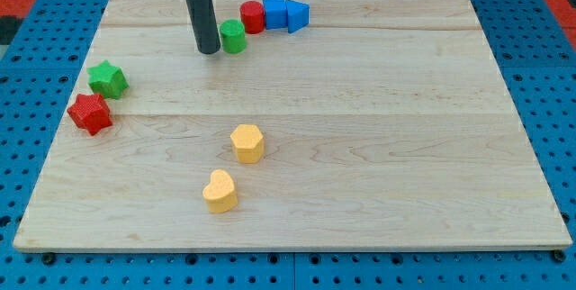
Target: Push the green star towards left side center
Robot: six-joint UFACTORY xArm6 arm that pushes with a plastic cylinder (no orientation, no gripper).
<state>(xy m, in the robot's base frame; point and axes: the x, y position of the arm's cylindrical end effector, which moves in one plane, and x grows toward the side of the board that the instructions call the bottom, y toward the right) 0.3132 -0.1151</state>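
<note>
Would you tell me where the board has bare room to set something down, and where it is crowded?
The view's right half of the board is bare, right of the yellow blocks. Crowded spots: the top, where my tip stands beside the green cylinder, red cylinder and blue blocks; the left edge holds the green star and red star.

Pale board (360, 146): smooth matt wood, visible grain. Green star (108, 79): matt. Rod above my tip (209, 51): dark, slight sheen.

The green star (108, 79) lies flat on the wooden surface (360, 146) near its left edge, roughly halfway up, just above and right of the red star (90, 113), almost touching it.
</note>
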